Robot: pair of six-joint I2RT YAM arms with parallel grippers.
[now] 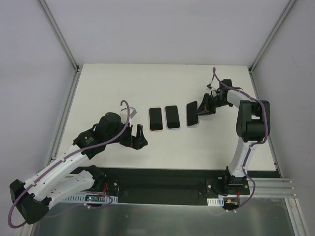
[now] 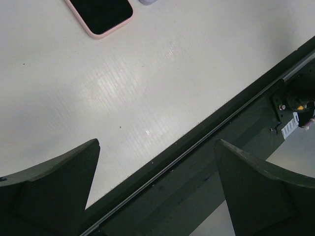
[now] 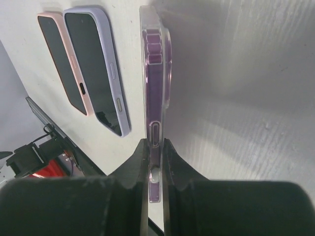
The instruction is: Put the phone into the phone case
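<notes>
Clear purple-trimmed phone case [image 3: 153, 73], tilted screen-up, clamped in right pincer [image 3: 155, 146] just beside lavender-edged rectangular phone [image 3: 96, 64], axes parallel; left pincer [image 2: 156, 147] apart, farther.

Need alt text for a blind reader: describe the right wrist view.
The right hand pinches a clear case, purple inside, seen edge-on with the white table behind. To its left two phones lie flat, screens up: a lilac phone, then a pink phone beyond.

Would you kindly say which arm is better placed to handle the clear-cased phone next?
Right. The right gripper is shut on the purple phone in its clear plastic case, tilted screen-up. The left gripper hangs open, apart, beside only the pink-cased phone.
</notes>
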